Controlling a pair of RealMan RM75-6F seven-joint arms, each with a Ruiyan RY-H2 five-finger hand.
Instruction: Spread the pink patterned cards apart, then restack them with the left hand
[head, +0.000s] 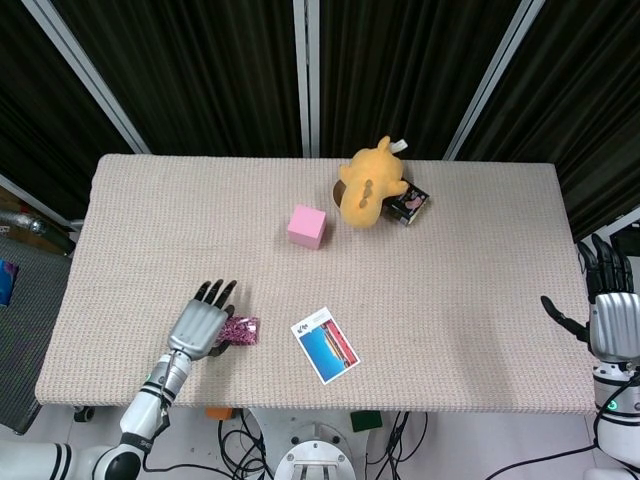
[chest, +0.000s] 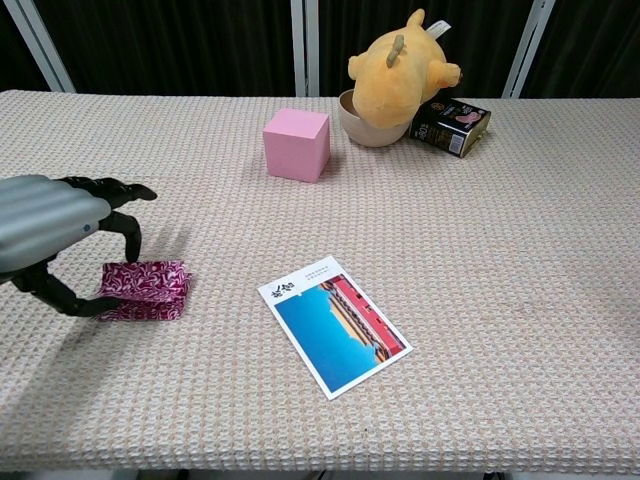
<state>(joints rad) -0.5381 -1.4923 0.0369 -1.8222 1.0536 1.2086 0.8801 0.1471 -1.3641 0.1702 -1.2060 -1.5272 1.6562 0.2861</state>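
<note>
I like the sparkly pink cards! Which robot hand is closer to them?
The left robot hand. Its fingers arch over the stack of pink patterned cards, right at it. The right robot hand sits far off at the table's opposite edge, past the blue and red postcard.

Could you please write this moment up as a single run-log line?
left hand: fingers and thumb around pink patterned cards, stacked on table | right hand: open, idle at table edge | phase: restacking

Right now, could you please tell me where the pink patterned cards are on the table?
The pink patterned cards lie stacked near the table's front left, under the left hand, left of the blue picture postcard.
</note>
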